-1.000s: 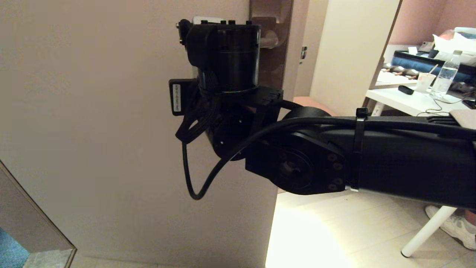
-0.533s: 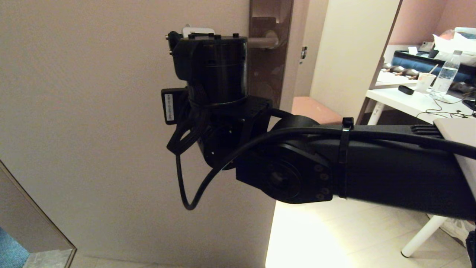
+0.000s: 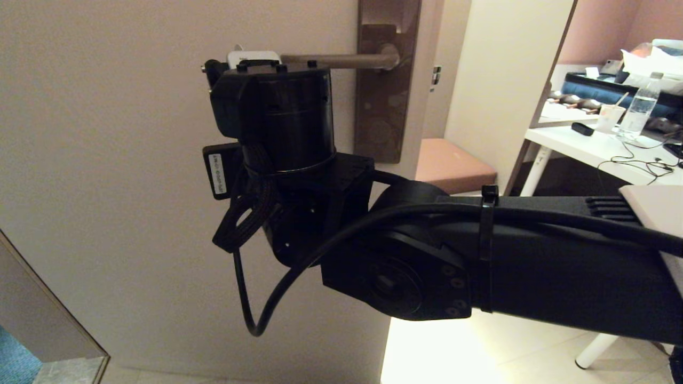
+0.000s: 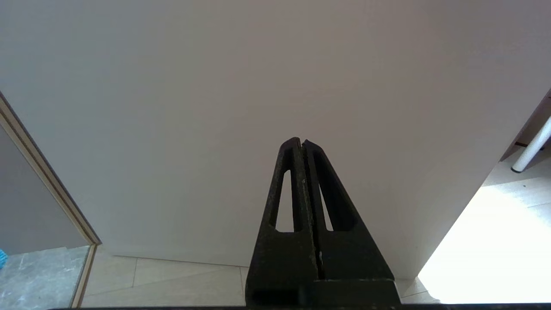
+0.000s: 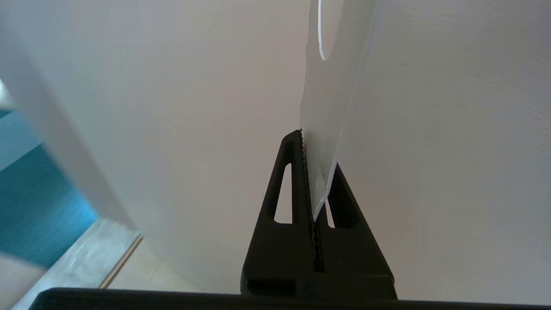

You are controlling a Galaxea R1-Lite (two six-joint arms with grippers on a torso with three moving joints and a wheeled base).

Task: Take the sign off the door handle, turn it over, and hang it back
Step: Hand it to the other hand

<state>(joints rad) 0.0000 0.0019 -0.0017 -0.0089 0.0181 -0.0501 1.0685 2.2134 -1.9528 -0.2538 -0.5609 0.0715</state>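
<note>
While my right gripper pinches the sign by its lower end, just off the free tip of the door handle, the thin, smooth, pale card could slip or bend between my serrated fingers if I twist carelessly. Its big hole sits far from my grip. My left gripper hangs pressed together, empty, facing the door.

The head camera faces the door from near; both wrist cameras look along their fingers at the door, closer.
</note>
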